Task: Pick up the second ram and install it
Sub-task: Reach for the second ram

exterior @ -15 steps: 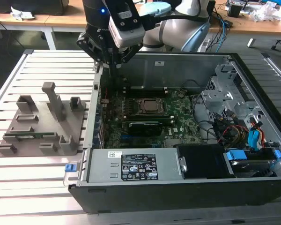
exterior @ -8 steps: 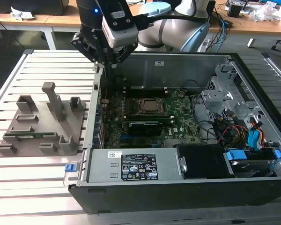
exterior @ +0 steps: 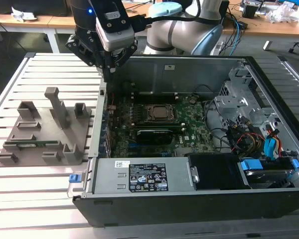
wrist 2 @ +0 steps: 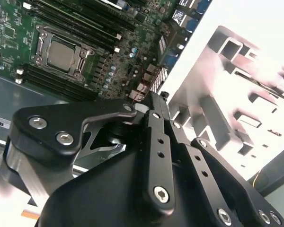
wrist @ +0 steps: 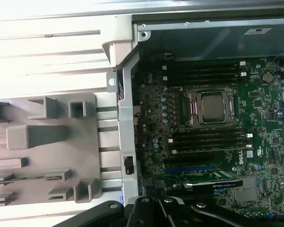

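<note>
The gripper (exterior: pixel 110 68) hangs above the wall of the open computer case (exterior: pixel 100 107), its jaws drawn together with nothing visible between them. The second ram (exterior: pixel 32 144) stands on its long edge in a slot of the gray fixture (exterior: pixel 40 129), well apart from the gripper, below it and on the side of the case wall away from the motherboard (exterior: pixel 189 124). In the first wrist view the ram (wrist: pixel 26 178) shows as a thin green strip between two fixture blocks. It looks light and stiff but fragile. A hold on the long edges near the middle seems safest, clear of the chips and contacts, kept level so it does not twist.
</note>
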You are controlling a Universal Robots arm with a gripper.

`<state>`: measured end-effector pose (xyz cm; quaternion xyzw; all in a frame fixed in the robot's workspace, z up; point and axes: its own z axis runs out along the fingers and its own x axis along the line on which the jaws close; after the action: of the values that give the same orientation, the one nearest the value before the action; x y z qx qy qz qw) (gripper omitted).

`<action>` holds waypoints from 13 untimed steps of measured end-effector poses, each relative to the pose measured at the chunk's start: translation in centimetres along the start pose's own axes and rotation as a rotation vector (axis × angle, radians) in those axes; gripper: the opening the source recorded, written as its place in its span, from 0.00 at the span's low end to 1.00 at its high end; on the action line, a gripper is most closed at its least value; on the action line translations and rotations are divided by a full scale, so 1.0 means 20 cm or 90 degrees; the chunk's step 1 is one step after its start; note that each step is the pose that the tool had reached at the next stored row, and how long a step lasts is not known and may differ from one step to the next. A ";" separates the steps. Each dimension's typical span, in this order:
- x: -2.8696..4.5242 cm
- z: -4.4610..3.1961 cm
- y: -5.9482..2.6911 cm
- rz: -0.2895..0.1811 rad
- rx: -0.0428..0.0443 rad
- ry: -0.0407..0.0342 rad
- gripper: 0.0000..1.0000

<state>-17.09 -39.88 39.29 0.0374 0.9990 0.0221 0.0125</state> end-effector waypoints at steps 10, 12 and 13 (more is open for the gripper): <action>0.148 -0.002 -0.011 0.000 0.0000 -0.0001 0.11; 0.173 -0.003 -0.013 0.000 0.0000 0.0000 0.11; 0.179 -0.003 -0.013 0.000 0.0000 0.0000 0.11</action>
<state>-20.68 -39.88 39.25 0.0374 0.9990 0.0221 0.0125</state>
